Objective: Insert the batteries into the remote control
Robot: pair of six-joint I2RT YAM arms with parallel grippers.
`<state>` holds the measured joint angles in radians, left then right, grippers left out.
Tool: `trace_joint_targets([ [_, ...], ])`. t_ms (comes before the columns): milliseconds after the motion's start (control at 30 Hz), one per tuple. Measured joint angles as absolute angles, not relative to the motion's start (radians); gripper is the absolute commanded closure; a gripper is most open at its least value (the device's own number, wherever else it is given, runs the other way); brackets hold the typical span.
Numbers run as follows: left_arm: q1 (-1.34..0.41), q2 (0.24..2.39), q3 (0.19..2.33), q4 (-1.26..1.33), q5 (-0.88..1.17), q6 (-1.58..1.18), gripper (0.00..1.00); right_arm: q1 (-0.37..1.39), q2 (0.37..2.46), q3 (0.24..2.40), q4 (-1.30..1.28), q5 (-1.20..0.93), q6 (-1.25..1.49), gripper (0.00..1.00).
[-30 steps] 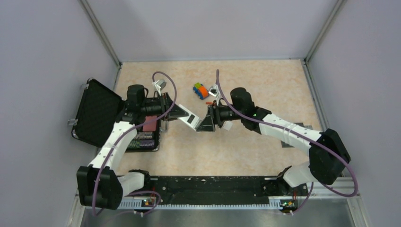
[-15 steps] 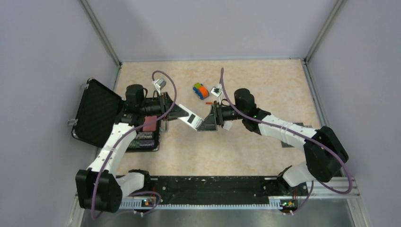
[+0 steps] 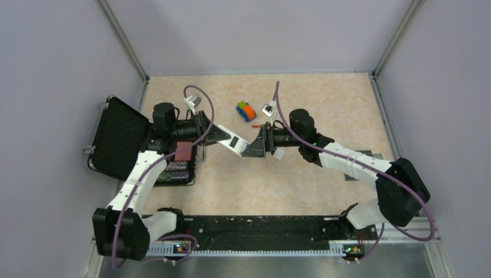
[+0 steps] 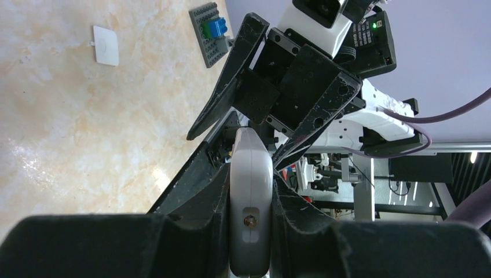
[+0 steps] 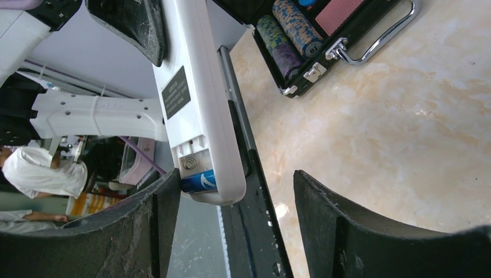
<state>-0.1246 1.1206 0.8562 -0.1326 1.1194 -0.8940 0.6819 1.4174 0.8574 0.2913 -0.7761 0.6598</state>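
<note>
Spanning mid-frame, the remote control is clamped by the left gripper. Its open end, with a blue battery seen inside, is flanked by the spread right gripper.

White remote, plain back, with one dark label carrying pale lettering. At its end, right by the black right gripper, is a blue battery with a white swoosh. Beyond those fingers are chips, some speckled blue and tan, others purple and green, and a pink-red finely patterned block. The table is cream, marbled in orange-tan.

The left gripper is black too, either side of the white remote. Past it sits a grey baseplate with a blue brick, plus a white cover.

From above, there's a black case beside the left gripper. Beyond both grippers is an orange, blue and green car. The cables are purple.
</note>
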Motion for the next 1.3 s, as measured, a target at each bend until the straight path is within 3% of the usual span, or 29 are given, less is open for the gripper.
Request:
trace_joint_targets([
  [433,-0.12,1.108,0.856,-0.111,1.1,-0.919,1.0,0.682,1.402,0.859,0.248,-0.718,0.736,0.28],
  [1300,-0.119,1.106,0.856,-0.066,1.085,-0.976,1.0,0.677,1.403,0.871,0.209,-0.648,0.983,0.3],
])
